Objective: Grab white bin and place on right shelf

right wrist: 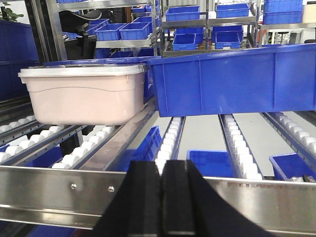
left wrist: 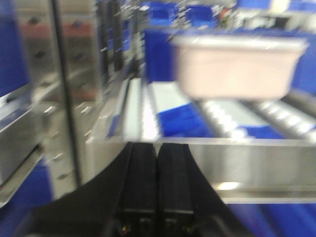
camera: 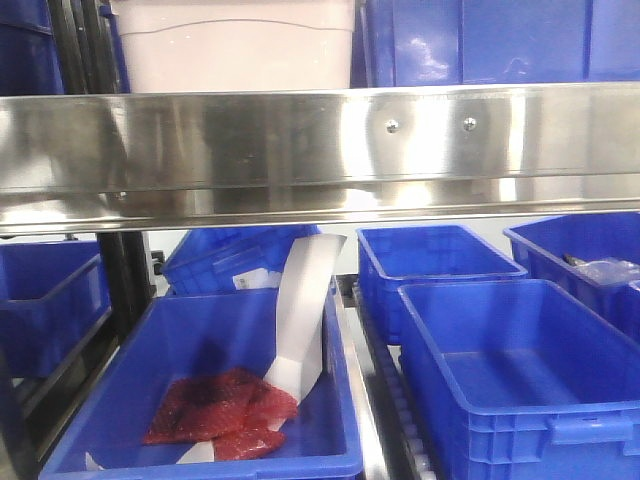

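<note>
The white bin (right wrist: 84,94) rests lid-on across the white rollers of the right shelf (right wrist: 44,190), behind the steel front rail with its two screws, and just beside a large blue crate (right wrist: 232,79) on the same level. In the right wrist view the right gripper (right wrist: 161,197) sits below and in front of the rail, its black fingers pressed together with nothing between them; the bin lies up and to the left of it, well apart. In the blurred left wrist view the left gripper (left wrist: 157,182) is likewise closed and empty, in front of the rail, with the bin (left wrist: 237,66) above and to the right, not touching. The front view shows the bin (camera: 235,45) above the rail (camera: 320,150). On the level below, the near left blue crate (camera: 200,400) holds flat red packets (camera: 220,410) and a tall white folded card (camera: 305,315) leaning upright. The near right blue crate (camera: 520,380) appears to hold nothing. A crate at the far right (camera: 585,260) holds a clear plastic item that is too small to identify
</note>
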`<state>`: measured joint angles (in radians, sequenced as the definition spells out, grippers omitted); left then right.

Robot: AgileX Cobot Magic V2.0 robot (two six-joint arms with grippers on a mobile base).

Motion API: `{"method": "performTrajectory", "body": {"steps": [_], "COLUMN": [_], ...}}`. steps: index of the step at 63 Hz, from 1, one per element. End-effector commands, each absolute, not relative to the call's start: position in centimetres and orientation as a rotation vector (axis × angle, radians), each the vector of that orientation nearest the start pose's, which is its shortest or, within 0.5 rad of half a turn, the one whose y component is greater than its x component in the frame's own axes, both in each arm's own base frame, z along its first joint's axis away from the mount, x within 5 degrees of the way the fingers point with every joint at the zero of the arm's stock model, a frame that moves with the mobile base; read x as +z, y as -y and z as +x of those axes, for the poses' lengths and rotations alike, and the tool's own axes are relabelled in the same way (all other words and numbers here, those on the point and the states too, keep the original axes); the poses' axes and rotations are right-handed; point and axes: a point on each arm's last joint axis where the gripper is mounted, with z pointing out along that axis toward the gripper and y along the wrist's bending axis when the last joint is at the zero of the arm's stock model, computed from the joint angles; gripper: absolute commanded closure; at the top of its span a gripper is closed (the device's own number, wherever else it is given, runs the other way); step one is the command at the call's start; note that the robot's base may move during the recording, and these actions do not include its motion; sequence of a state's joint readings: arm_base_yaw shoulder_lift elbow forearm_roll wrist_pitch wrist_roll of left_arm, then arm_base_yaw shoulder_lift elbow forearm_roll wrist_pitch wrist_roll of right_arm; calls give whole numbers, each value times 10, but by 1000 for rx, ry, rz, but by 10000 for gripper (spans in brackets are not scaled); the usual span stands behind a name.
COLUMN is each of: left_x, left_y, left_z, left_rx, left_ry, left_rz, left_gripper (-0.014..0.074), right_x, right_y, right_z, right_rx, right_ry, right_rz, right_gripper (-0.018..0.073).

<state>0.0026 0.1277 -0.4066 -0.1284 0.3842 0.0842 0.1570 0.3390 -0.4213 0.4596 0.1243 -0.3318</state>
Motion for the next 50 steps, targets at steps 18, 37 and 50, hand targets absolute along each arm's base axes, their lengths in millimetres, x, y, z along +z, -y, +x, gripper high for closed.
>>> {"method": "performTrajectory", "body": {"steps": [18, 37, 50], "left_x": [239, 202, 203], "left_y": [1, 0, 0], "left_z": [47, 56, 56], "left_rx": [-31, -24, -24], "left_ry": [-1475, -1466, -1455], "left_rz": [-10, -22, -22], "left_gripper": [713, 713, 714], "right_x": [338, 338, 338], "right_y": [-14, -14, -14], "right_z": [77, 77, 77], "right_rx": [252, 252, 252], "right_ry": [-1422, -1423, -1423], "right_rz": [-32, -32, -32], "right_gripper": [483, 483, 483]}}
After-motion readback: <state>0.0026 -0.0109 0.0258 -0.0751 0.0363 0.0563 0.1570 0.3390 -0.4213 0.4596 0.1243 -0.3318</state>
